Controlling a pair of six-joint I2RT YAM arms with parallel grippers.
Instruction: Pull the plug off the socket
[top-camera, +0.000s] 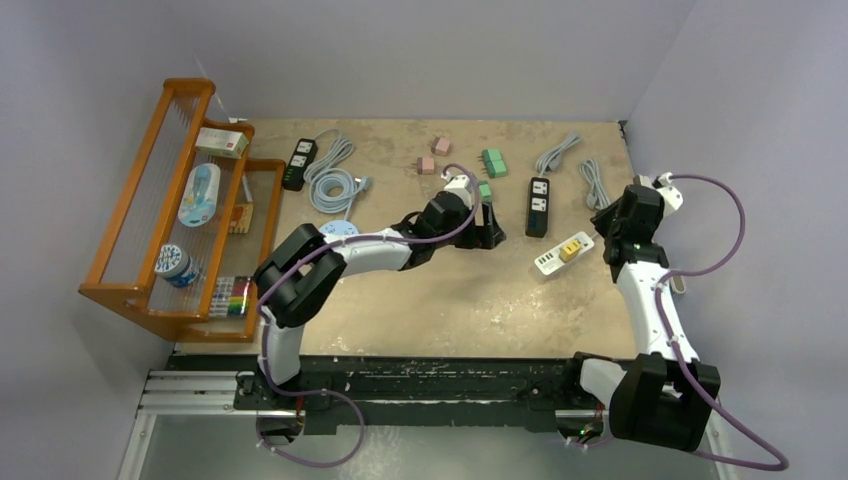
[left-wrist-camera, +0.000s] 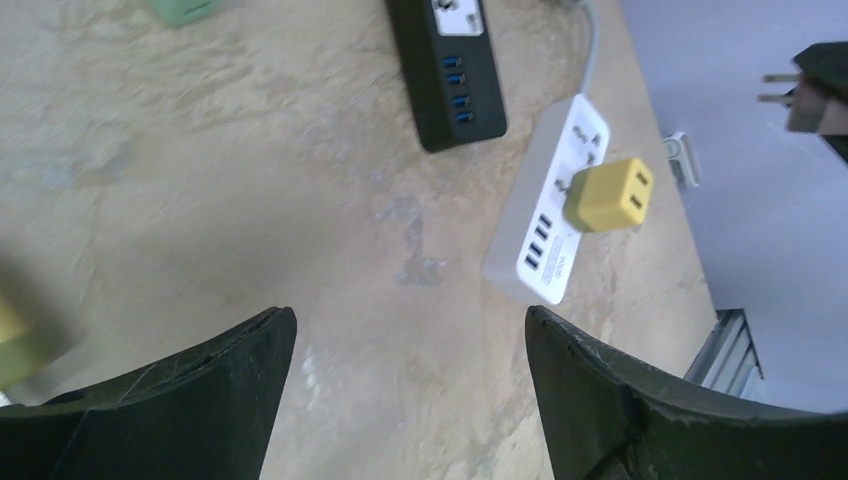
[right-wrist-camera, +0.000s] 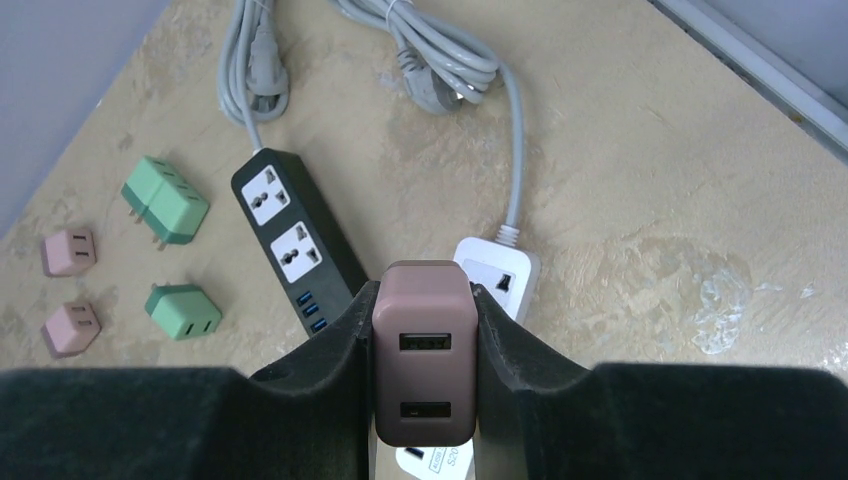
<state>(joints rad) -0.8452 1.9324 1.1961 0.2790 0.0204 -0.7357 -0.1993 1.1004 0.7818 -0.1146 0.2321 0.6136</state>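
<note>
My right gripper (right-wrist-camera: 424, 330) is shut on a pink-brown two-slot plug (right-wrist-camera: 424, 365) and holds it in the air over the white power strip (right-wrist-camera: 500, 275). In the left wrist view the plug (left-wrist-camera: 805, 95) hangs at the top right with its bare prongs clear of any socket. A yellow plug (left-wrist-camera: 610, 195) sits in the white strip (left-wrist-camera: 540, 245), also seen from above (top-camera: 571, 248). My left gripper (left-wrist-camera: 410, 330) is open and empty over bare table, left of the strip. In the top view it (top-camera: 490, 225) is mid-table and the right gripper (top-camera: 625, 225) is beside the strip (top-camera: 553, 262).
A black power strip (top-camera: 538, 206) lies just left of the white one. Green adapters (top-camera: 493, 162) and pink adapters (top-camera: 433, 155) lie behind it, grey cables (top-camera: 575, 165) at the back right. Another black strip (top-camera: 298, 163), a cable coil (top-camera: 335, 185) and a wooden rack (top-camera: 170, 200) are at the left.
</note>
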